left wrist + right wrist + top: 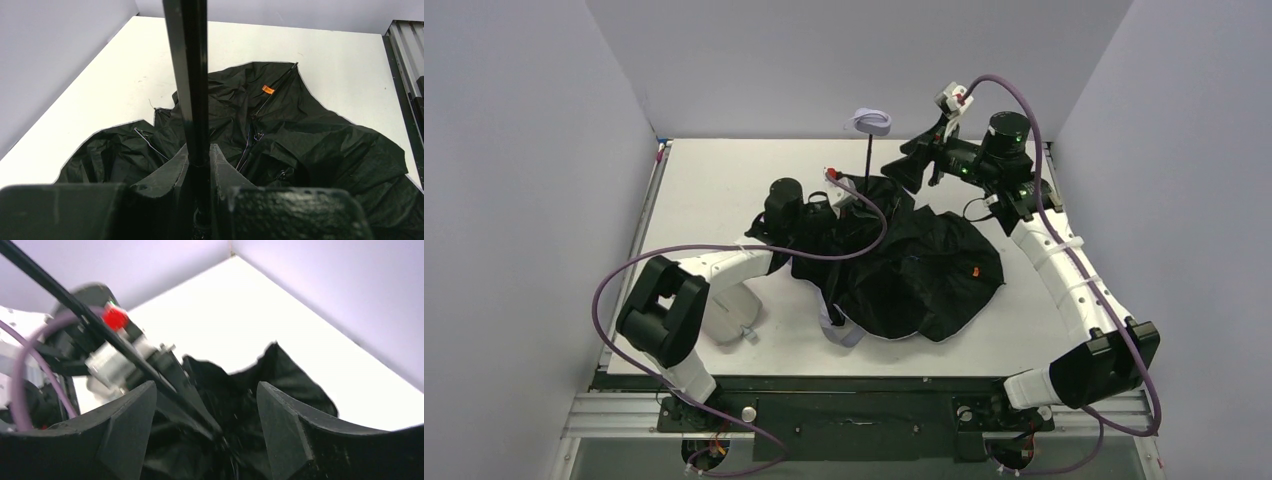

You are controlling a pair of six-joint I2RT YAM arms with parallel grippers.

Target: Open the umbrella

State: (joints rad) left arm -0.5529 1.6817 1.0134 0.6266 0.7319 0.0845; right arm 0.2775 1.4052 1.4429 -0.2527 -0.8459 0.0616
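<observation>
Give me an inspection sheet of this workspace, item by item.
Surface: white table, the umbrella lying on it.
Job's things: umbrella half collapsed, black lining up; shaft rises to the pale handle.
Clutter: pale pouch by the left arm.
Grippers: left claw shut on the shaft; right claw open, near the shaft.
Cables: purple cables loop off both arms, one crossing over the umbrella.
Surroundings: plain walls on three sides.
</observation>
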